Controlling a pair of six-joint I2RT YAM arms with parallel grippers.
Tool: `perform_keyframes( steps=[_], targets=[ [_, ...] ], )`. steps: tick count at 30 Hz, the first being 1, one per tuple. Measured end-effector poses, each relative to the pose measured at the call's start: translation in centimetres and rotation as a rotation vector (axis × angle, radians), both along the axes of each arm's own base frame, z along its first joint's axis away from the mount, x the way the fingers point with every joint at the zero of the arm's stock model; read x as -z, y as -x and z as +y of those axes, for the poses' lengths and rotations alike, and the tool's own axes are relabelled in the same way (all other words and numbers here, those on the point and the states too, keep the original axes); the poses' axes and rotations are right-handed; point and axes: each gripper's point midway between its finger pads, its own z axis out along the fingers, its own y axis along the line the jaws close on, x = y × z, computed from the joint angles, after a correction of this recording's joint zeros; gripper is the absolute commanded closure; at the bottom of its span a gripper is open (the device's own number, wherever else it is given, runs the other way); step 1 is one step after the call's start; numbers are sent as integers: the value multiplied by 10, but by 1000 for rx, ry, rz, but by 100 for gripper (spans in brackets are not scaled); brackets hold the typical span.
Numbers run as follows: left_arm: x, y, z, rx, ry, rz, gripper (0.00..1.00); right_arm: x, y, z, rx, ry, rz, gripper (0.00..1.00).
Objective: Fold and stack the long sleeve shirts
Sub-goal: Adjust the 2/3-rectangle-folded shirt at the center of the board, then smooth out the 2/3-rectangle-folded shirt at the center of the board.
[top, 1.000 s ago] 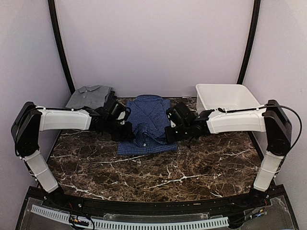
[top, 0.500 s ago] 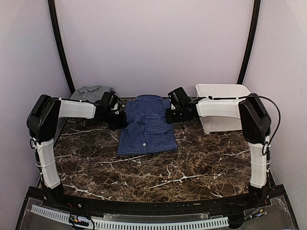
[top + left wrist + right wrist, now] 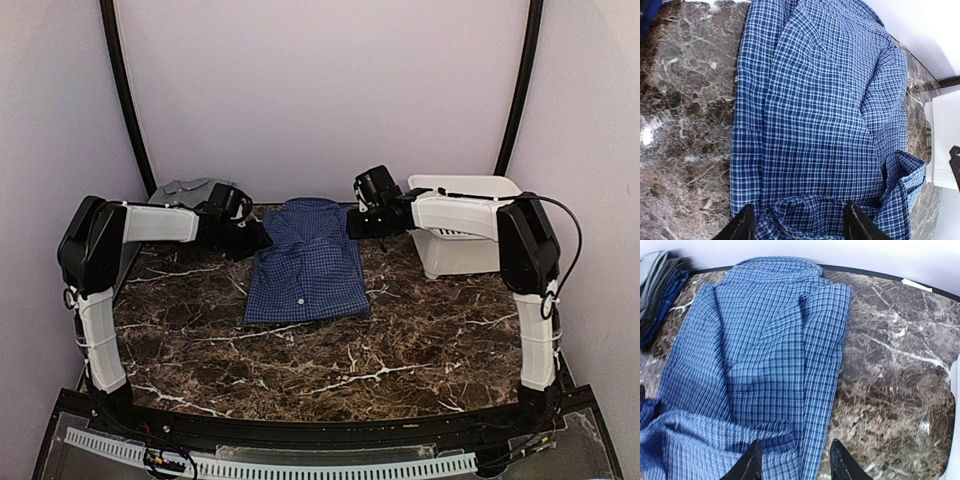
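Observation:
The blue checked long sleeve shirt [image 3: 305, 275] lies partly folded, collar toward the back wall, in the middle of the marble table. My left gripper [image 3: 262, 240] is at its left shoulder, my right gripper [image 3: 350, 225] at its right shoulder. The left gripper [image 3: 800, 226] stands open, with a bunched fold of the blue shirt [image 3: 825, 110] lying loose between its fingers. The right gripper [image 3: 796, 463] is open too, over the right folded edge of the shirt [image 3: 760, 355]. The grey long sleeve shirt [image 3: 185, 188] lies folded at the back left, behind the left arm.
A white plastic tub [image 3: 470, 255] stands at the back right, close under the right forearm. The grey shirt's stack [image 3: 657, 280] shows beside the blue one's collar. Bare marble table [image 3: 400, 340] stretches in front of the shirt. Walls close in on three sides.
Both grippers moved from the shirt's middle sides back toward its collar end. Their jaws went from shut to open and let go of the blue cloth.

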Motion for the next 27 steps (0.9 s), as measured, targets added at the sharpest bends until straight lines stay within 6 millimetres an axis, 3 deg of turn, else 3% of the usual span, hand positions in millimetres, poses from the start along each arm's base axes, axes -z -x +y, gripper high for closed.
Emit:
perform_keyframes(
  steps=[5,10,14,18,24,27],
  targets=[
    [-28,-2,14,-34,-13,-59,48,-10,39,14,-95,-41,36,61],
    [-61,14,21,-37,10,-115,66,-20,76,63,-252,-134,56,68],
    [-64,32,19,-11,20,-111,82,-8,97,92,-342,-184,106,69],
    [-52,55,-2,63,35,-72,88,30,95,94,-337,-178,175,67],
    [-40,86,-50,220,102,-16,89,89,66,74,-238,-146,261,61],
    [-25,86,-72,275,127,17,88,82,48,66,-186,-162,240,59]
  ],
)
